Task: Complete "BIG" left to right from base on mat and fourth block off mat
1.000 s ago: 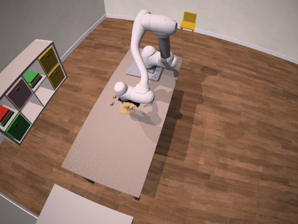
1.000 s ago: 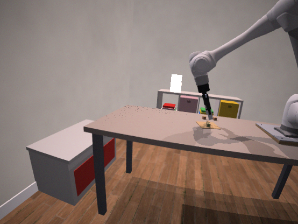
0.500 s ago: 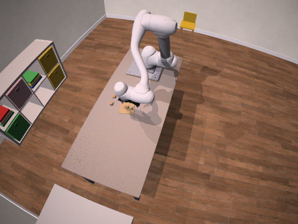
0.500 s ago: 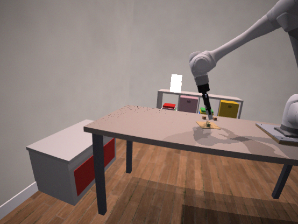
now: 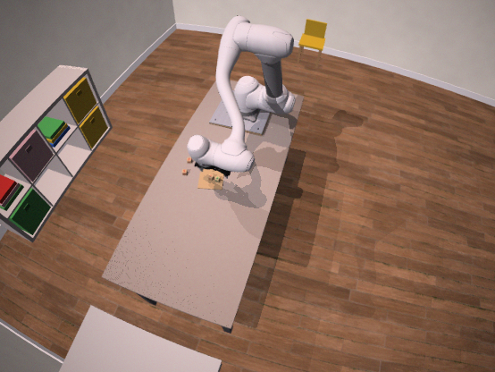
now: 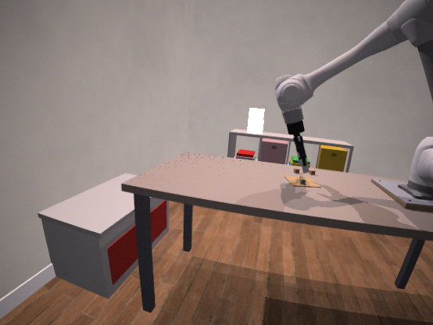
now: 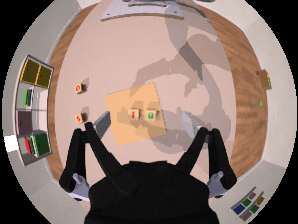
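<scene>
Above the tan mat on the desk, the gripper hangs with its fingers spread wide and nothing between them. Two blocks sit side by side on the mat, one with a red mark and one with a green mark; their letters are too small to read. Off the mat, well to its side, two more blocks rest on the desk: one farther out, the other just beside a gripper finger.
</scene>
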You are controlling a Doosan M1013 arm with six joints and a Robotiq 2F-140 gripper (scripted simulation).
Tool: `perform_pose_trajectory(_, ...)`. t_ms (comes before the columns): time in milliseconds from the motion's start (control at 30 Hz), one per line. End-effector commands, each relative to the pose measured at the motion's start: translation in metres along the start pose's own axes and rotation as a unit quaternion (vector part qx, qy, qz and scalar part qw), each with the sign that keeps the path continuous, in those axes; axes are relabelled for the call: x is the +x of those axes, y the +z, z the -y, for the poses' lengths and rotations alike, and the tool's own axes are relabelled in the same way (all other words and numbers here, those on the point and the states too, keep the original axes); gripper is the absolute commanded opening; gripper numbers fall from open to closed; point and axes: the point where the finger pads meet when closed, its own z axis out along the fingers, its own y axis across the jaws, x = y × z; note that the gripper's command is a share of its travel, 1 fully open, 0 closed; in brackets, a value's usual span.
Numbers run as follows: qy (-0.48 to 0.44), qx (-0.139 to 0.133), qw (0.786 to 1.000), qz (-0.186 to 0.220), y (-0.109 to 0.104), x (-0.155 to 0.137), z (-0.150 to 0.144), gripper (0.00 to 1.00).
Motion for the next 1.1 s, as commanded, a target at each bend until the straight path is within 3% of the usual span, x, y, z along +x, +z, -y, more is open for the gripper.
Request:
perform_pose_trajectory(0,-0.001,0.0,1.0,0.0,0.0,0.0011,0.0213,1.0)
perform_pose_trajectory(1067,-0.001,0.0,1.0,0.0,0.0001,0.0018,0.0297,1.0)
